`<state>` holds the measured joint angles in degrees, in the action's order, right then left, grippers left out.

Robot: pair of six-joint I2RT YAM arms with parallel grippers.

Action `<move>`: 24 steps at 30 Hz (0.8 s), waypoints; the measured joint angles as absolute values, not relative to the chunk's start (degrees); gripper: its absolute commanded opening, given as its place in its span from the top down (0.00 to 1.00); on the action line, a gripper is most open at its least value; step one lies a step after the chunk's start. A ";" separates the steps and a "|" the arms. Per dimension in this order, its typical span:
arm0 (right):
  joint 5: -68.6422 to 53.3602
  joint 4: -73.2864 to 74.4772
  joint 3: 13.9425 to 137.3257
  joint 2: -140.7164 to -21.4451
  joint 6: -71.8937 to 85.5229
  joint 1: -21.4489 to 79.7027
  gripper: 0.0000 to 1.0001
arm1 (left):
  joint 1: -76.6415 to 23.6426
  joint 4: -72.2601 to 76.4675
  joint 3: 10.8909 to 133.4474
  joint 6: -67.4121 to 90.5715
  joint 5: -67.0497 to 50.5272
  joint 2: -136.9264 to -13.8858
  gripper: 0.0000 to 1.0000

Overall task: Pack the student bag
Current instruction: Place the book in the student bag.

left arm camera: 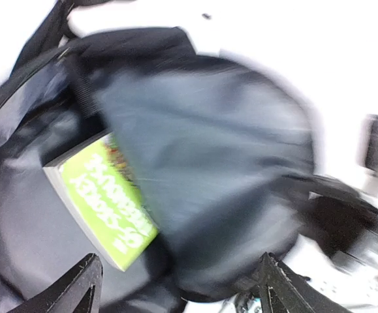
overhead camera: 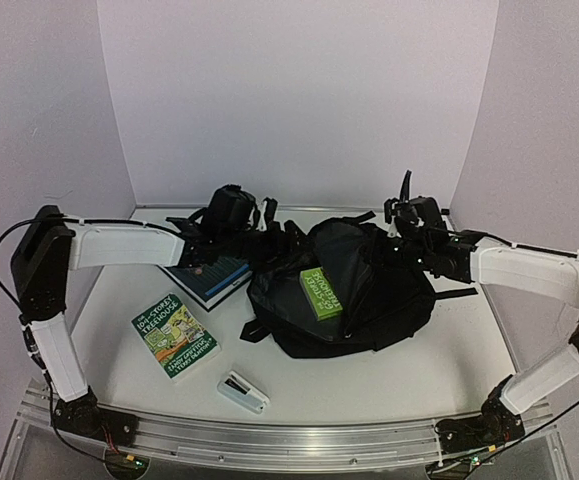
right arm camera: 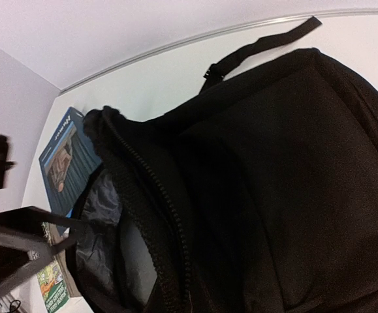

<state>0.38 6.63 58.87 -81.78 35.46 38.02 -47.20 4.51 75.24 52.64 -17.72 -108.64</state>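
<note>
1. Scanning from your left: green paperback (overhead camera: pixel 174 335) lies flat on the table (overhead camera: pixel 399 385), well apart from the student bag (overhead camera: pixel 369 300). Not packed.
2. Blue book (overhead camera: pixel 209 282) sits just beside the bag's left edge, partly under the left arm. Not packed.
3. Left gripper (left arm camera: pixel 179 290): fingers spread wide with nothing between them, hovering at the bag's mouth.
4. Small white-and-dark item (overhead camera: pixel 242 392) lies near the front edge. It may be a stapler, but it's too small to confirm. It's outside the bag.
5. The bag lies flat, right of centre on the table, with the zipper open and the flap loose. Bright green book (left arm camera: pixel 104 202) is in the opening. In the left wrist view it's partly tucked under the flap with most of its cover exposed. I'd count it as in, though not seated deep.
6. Right gripper (overhead camera: pixel 407 213): fingers together at the bag's far right top edge. Can't tell whether it pinches fabric or a strap.
7. My read: you're early in the job, with one book in. Two books are left, plus possibly the small item, then zipping up.
</note>
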 measured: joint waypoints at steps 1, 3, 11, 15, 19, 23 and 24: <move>-0.16 6.37 58.02 -82.70 35.83 36.84 1.00 | -47.03 2.76 74.76 51.20 -17.61 -104.68 0.15; -1.04 5.56 56.62 -83.31 36.14 35.31 1.00 | -46.81 1.89 73.97 50.41 -17.58 -101.34 0.14; -8.75 -1.76 50.15 -89.80 37.39 26.94 0.91 | -37.12 -2.37 61.89 49.63 -18.04 -86.70 0.12; -11.22 -3.64 48.97 -93.54 37.78 25.96 0.69 | -32.91 -4.80 56.75 50.00 -17.82 -83.79 0.09; -13.17 -4.19 48.73 -93.78 37.82 25.93 0.39 | -30.13 -7.66 51.03 50.61 -17.93 -79.70 0.08; -15.64 -2.96 48.69 -89.67 36.27 25.91 0.15 | -26.24 -11.00 47.24 50.89 -17.96 -75.44 0.02; -15.68 -2.52 48.69 -88.40 36.23 25.91 0.10 | -25.74 -11.60 46.65 50.81 -17.72 -74.65 0.00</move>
<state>-15.68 -2.52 48.69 -88.40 36.23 25.91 -25.74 -11.60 46.65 50.81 -17.72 -74.65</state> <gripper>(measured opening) 0.773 0.946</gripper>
